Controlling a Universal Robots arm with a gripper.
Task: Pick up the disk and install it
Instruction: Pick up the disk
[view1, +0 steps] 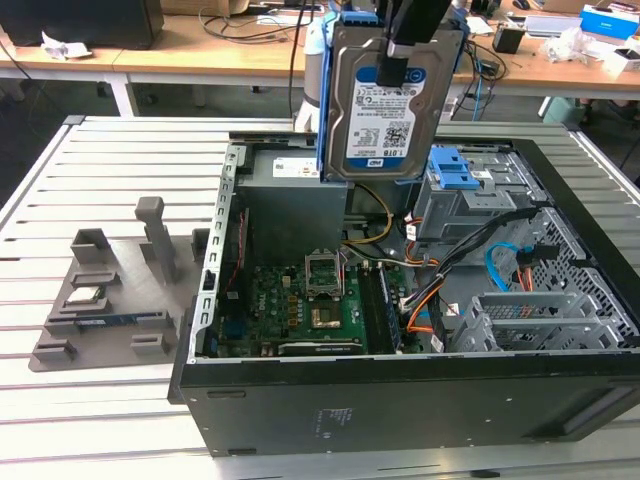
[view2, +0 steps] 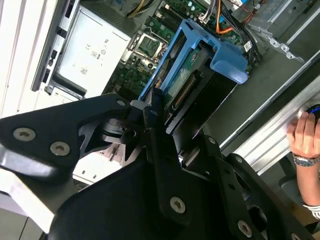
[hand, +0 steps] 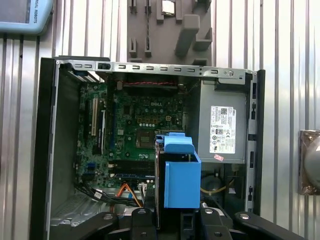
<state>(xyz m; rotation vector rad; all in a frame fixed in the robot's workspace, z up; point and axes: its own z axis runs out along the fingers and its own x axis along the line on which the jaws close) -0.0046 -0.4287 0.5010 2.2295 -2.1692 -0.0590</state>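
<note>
The disk (view1: 392, 105), a silver hard drive with a white-and-blue label and blue side rails, hangs upright above the open computer case (view1: 400, 400), over the back of its interior. My gripper (view1: 397, 62) comes down from above and is shut on the disk's upper part. In the second wrist view the black fingers (view2: 156, 112) clamp the disk's edge (view2: 186, 75), with its blue bracket (view2: 222, 55) pointing down at the motherboard. The first wrist view shows the blue bracket (hand: 181, 175) between the gripper (hand: 170, 216) and the case interior.
Inside the case lie the motherboard (view1: 310, 300), a grey power supply (view1: 285, 195) and a drive cage with a blue latch (view1: 455, 170), amid orange and blue cables. A grey fixture tray (view1: 100, 310) holding a small square chip (view1: 85, 296) sits on the exterior view's left. A person's hand (view2: 302, 140) rests on the table edge.
</note>
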